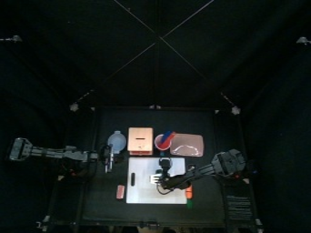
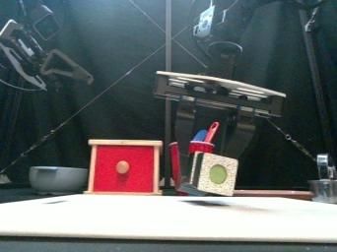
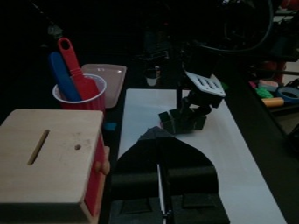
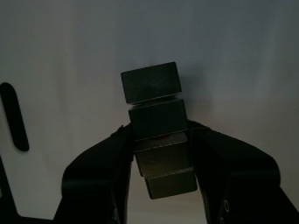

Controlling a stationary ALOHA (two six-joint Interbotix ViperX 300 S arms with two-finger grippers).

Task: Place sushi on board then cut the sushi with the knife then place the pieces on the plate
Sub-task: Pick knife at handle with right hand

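Black curtains close the booth behind a small black bench (image 1: 95, 202). From above, we see the white cutting board (image 1: 140, 173) lying toward the bench's front. Behind the board stand four things in a row: a blue-grey bowl (image 1: 116, 141) off its back left corner, then a wooden box (image 1: 141, 138), a red cup (image 1: 165, 142), and a pink tray (image 1: 191, 142) off its back right corner. The right claw (image 1: 165, 180) reaches over the middle of the board, and the left claw (image 1: 107, 164) rests just off the board's left edge. From the front, the sushi roll (image 2: 215, 173) hangs tilted in the right claw, low over the board with a shadow under it. We cannot tell whether its lower corner touches the board. A metal cutter (image 2: 322, 185) shows past the board's right end, and the box turns its red drawer front toward us behind the board. In the left wrist view, the left claw's jaws sit together with only a thin seam between them and hold nothing. The cup behind the board carries a blue knife (image 3: 59, 72) and a red knife (image 3: 73, 59). In the right wrist view, the right claw's jaws are clamped on the roll of dark blocks about midway along it, with the white board behind it.
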